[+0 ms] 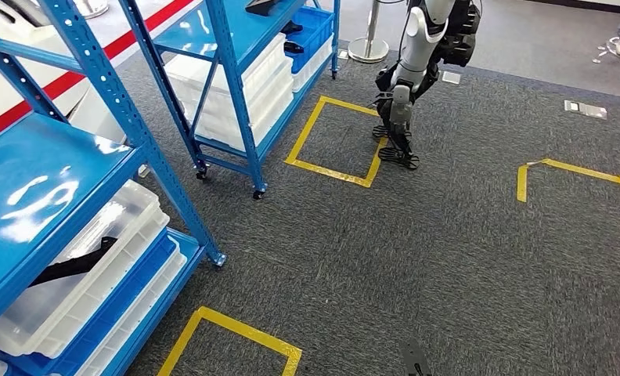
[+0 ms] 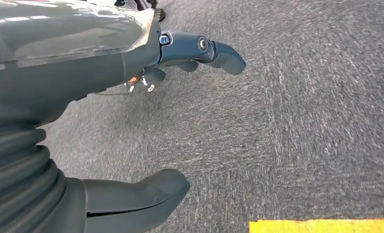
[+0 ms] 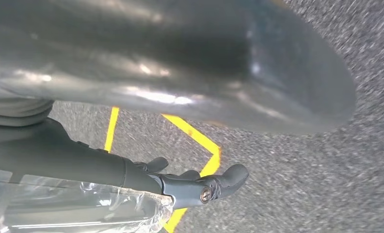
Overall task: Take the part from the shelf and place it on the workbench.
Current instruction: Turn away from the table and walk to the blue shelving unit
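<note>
A long black part (image 1: 76, 265) lies in a clear white bin (image 1: 95, 274) on the lower level of the near blue shelf (image 1: 48, 180), at the left of the head view. My left hand (image 2: 146, 58) hangs over grey carpet with its thumb (image 2: 136, 199) and fingers (image 2: 214, 51) spread apart, holding nothing. My right hand (image 3: 180, 187) also hangs above the carpet, its dark fingers (image 3: 224, 179) stretched out and nothing in them. A blurred grey part of it takes up the upper half of the right wrist view.
A second blue shelf (image 1: 236, 70) with white and blue bins stands further back. Another humanoid robot (image 1: 416, 70) stands by a yellow tape square (image 1: 334, 141). More yellow tape marks the carpet close by (image 1: 228, 333) and at the right (image 1: 581, 176).
</note>
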You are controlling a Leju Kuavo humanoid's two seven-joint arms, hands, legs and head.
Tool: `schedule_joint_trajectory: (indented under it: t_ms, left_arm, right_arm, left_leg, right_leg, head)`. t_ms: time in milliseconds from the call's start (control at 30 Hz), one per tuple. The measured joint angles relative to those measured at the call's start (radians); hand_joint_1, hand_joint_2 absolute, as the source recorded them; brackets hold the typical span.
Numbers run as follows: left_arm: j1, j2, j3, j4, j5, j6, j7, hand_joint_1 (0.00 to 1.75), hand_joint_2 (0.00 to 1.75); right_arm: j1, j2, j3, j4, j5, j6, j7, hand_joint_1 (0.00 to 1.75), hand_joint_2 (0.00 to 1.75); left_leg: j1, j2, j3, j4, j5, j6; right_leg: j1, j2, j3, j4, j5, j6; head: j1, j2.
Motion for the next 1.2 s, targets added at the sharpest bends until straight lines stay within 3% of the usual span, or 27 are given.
schedule_joint_trajectory:
  t_ms: [67, 100, 167, 200, 267, 333, 400, 433, 467, 533, 600, 667, 700, 767, 833, 900, 933, 1000, 1033, 1100, 1133, 1200]
  left_arm:
    - [-0.003, 0.001, 0.001, 0.000, -0.001, 0.000, -0.001, 0.00, 1.75]
    - [-0.005, 0.001, 0.001, 0.000, -0.001, 0.000, -0.001, 0.00, 1.75]
    - [-0.006, 0.003, 0.001, 0.000, -0.003, 0.000, -0.002, 0.00, 1.75]
    - [-0.005, 0.003, 0.001, 0.000, -0.004, 0.000, -0.002, 0.00, 1.75]
    - [-0.006, 0.004, 0.001, 0.000, -0.006, 0.000, -0.002, 0.00, 1.75]
    - [-0.007, 0.004, 0.001, 0.000, -0.006, -0.002, -0.003, 0.00, 1.75]
    - [-0.006, 0.003, 0.001, 0.000, -0.006, -0.003, -0.005, 0.00, 1.75]
    - [-0.005, 0.004, 0.001, 0.000, -0.007, -0.004, -0.006, 0.00, 1.75]
    - [-0.004, 0.004, 0.001, 0.000, -0.007, -0.005, -0.007, 0.00, 1.75]
    - [-0.004, 0.005, 0.000, 0.000, -0.007, -0.009, -0.011, 0.00, 1.75]
    - [-0.004, 0.006, 0.000, 0.000, -0.007, -0.014, -0.015, 0.00, 1.75]
    - [-0.001, 0.007, 0.001, 0.000, -0.006, -0.016, -0.015, 0.00, 1.75]
    - [0.001, 0.009, 0.001, 0.000, -0.006, -0.017, -0.015, 0.00, 1.75]
    - [0.002, 0.012, 0.001, 0.000, -0.006, -0.019, -0.015, 0.00, 1.75]
    - [0.000, 0.013, 0.001, 0.000, -0.005, -0.020, -0.015, 0.00, 1.75]
    - [0.001, 0.014, 0.001, 0.000, -0.004, -0.021, -0.015, 0.00, 1.75]
    - [0.002, 0.014, 0.001, 0.000, -0.002, -0.021, -0.015, 0.00, 1.75]
    - [0.003, 0.016, 0.001, 0.000, -0.001, -0.021, -0.014, 0.00, 1.75]
    - [0.002, 0.017, 0.001, 0.000, -0.001, -0.021, -0.014, 0.00, 1.75]
    - [-0.003, 0.018, 0.001, 0.000, -0.001, -0.021, -0.015, 0.00, 1.75]
    - [-0.004, 0.018, 0.001, 0.000, 0.000, -0.021, -0.016, 0.00, 1.75]
    - [-0.005, 0.018, 0.001, 0.000, 0.001, -0.021, -0.018, 0.00, 1.75]
  right_arm:
    - [-0.001, 0.001, -0.001, 0.000, 0.001, 0.000, -0.002, 0.00, 0.00]
    - [-0.002, 0.001, -0.002, 0.000, 0.001, 0.000, -0.003, 0.00, 0.00]
    - [-0.004, 0.002, -0.003, 0.000, 0.001, -0.001, -0.005, 0.00, 0.00]
    - [-0.006, 0.002, -0.004, 0.000, 0.001, -0.002, -0.007, 0.00, 0.00]
    - [-0.007, 0.002, -0.006, 0.000, 0.000, -0.003, -0.011, 0.00, 0.00]
    - [-0.005, 0.000, -0.007, 0.000, -0.002, -0.005, -0.013, 0.00, 0.00]
    - [0.000, -0.002, -0.011, 0.000, -0.004, -0.005, -0.014, 0.00, 0.00]
    - [0.001, -0.003, -0.013, 0.000, -0.005, -0.006, -0.014, 0.00, 0.00]
    - [0.001, -0.004, -0.016, 0.000, -0.007, -0.006, -0.014, 0.00, 0.00]
    - [0.000, -0.005, -0.020, 0.000, -0.011, -0.007, -0.014, 0.00, 0.00]
    - [0.000, -0.004, -0.023, 0.001, -0.013, -0.007, -0.014, 0.00, 0.00]
    - [-0.001, -0.002, -0.027, 0.001, -0.014, -0.008, -0.014, 0.00, 0.00]
    - [-0.002, -0.002, -0.028, 0.000, -0.014, -0.009, -0.014, 0.00, 0.00]
    - [-0.003, -0.001, -0.031, 0.000, -0.014, -0.009, -0.014, 0.00, 0.00]
    - [0.000, 0.000, -0.032, 0.000, -0.013, -0.009, -0.014, 0.00, 0.00]
    - [0.002, -0.001, -0.033, 0.000, -0.012, -0.009, -0.014, 0.00, 0.00]
    - [0.002, -0.002, -0.034, 0.000, -0.012, -0.009, -0.014, 0.00, 0.00]
    - [0.000, 0.000, -0.035, 0.000, -0.010, -0.009, -0.015, 0.00, 0.00]
    - [0.000, 0.000, -0.035, 0.000, -0.008, -0.009, -0.016, 0.00, 0.00]
    - [-0.001, 0.001, -0.035, 0.000, -0.005, -0.009, -0.017, 0.00, 0.00]
    - [-0.002, 0.001, -0.035, 0.000, -0.003, -0.008, -0.017, 0.00, 0.00]
    - [-0.006, 0.002, -0.035, 0.000, -0.001, -0.007, -0.017, 0.00, 0.00]
  left_leg:
    - [-0.007, 0.041, 0.061, -0.110, 0.034, 0.009]
    - [-0.012, 0.051, 0.070, -0.130, 0.036, 0.014]
    - [-0.016, 0.028, 0.070, -0.136, 0.037, 0.025]
    - [-0.015, 0.016, 0.073, -0.143, 0.041, 0.031]
    - [-0.008, -0.007, 0.082, -0.157, 0.052, 0.043]
    - [-0.006, -0.032, 0.081, -0.160, 0.056, 0.050]
    - [-0.005, -0.064, 0.079, -0.159, 0.057, 0.051]
    - [-0.005, -0.079, 0.080, -0.158, 0.057, 0.051]
    - [-0.004, -0.093, 0.081, -0.157, 0.057, 0.049]
    - [-0.003, -0.121, 0.080, -0.149, 0.053, 0.040]
    - [-0.005, -0.141, 0.074, -0.142, 0.049, 0.027]
    - [-0.003, -0.154, 0.069, -0.143, 0.051, 0.015]
    - [-0.001, -0.149, 0.066, -0.142, 0.051, 0.011]
    - [0.000, -0.104, 0.045, -0.096, 0.021, 0.003]
    - [0.000, -0.053, -0.013, 0.024, -0.044, -0.004]
    - [0.003, -0.039, -0.068, 0.133, -0.083, -0.009]
    - [0.003, -0.036, -0.071, 0.139, -0.075, -0.009]
    - [0.003, -0.016, -0.019, 0.042, -0.017, -0.005]
    - [0.000, 0.013, 0.019, -0.030, 0.009, 0.000]
    - [-0.008, 0.051, 0.066, -0.118, 0.033, 0.011]
    - [-0.013, 0.054, 0.070, -0.129, 0.032, 0.016]
    - [-0.014, 0.026, 0.069, -0.135, 0.037, 0.027]
  right_leg:
    - [0.007, -0.019, 0.006, 0.000, -0.006, 0.008]
    - [0.010, -0.027, 0.009, 0.000, -0.008, 0.013]
    - [0.012, -0.046, 0.015, -0.004, -0.011, 0.023]
    - [0.011, -0.042, 0.016, 0.000, -0.015, 0.029]
    - [0.010, 0.004, -0.004, 0.050, -0.044, 0.032]
    - [0.006, 0.057, -0.066, 0.177, -0.096, 0.027]
    - [0.004, 0.070, -0.120, 0.274, -0.122, 0.033]
    - [0.002, 0.072, -0.122, 0.269, -0.111, 0.041]
    - [-0.001, 0.076, -0.106, 0.226, -0.085, 0.052]
    - [-0.009, 0.108, -0.047, 0.087, -0.024, 0.071]
    - [-0.012, 0.133, -0.014, 0.010, 0.003, 0.064]
    - [-0.010, 0.121, -0.010, 0.006, 0.006, 0.044]
    - [-0.011, 0.113, -0.009, 0.005, 0.009, 0.036]
    - [-0.014, 0.093, -0.009, 0.003, 0.012, 0.020]
    - [-0.010, 0.069, -0.009, 0.002, 0.010, 0.007]
    - [-0.006, 0.041, -0.010, 0.002, 0.008, 0.003]
    - [-0.005, 0.028, -0.009, 0.002, 0.007, 0.002]
    - [-0.004, 0.005, -0.005, 0.002, 0.003, 0.003]
    - [-0.001, -0.005, -0.001, 0.003, 0.000, 0.005]
    - [0.006, -0.024, 0.004, 0.003, -0.006, 0.015]
    - [0.009, -0.035, 0.007, 0.002, -0.009, 0.020]
    - [0.010, -0.052, 0.013, 0.000, -0.012, 0.031]
  head:
    - [0.001, 0.000]
    - [0.002, 0.000]
    - [0.002, 0.000]
    - [0.003, 0.000]
    - [0.004, 0.000]
    - [0.006, 0.000]
    - [0.006, 0.000]
    - [0.007, 0.000]
    - [0.007, 0.000]
    - [0.007, 0.000]
    - [0.006, 0.000]
    - [0.005, 0.000]
    - [0.005, 0.000]
    - [0.002, 0.000]
    - [-0.002, 0.000]
    - [-0.002, 0.000]
    - [-0.002, 0.000]
    - [-0.002, 0.000]
    - [-0.002, 0.000]
    - [-0.001, 0.000]
    - [0.000, 0.000]
    - [0.000, 0.000]
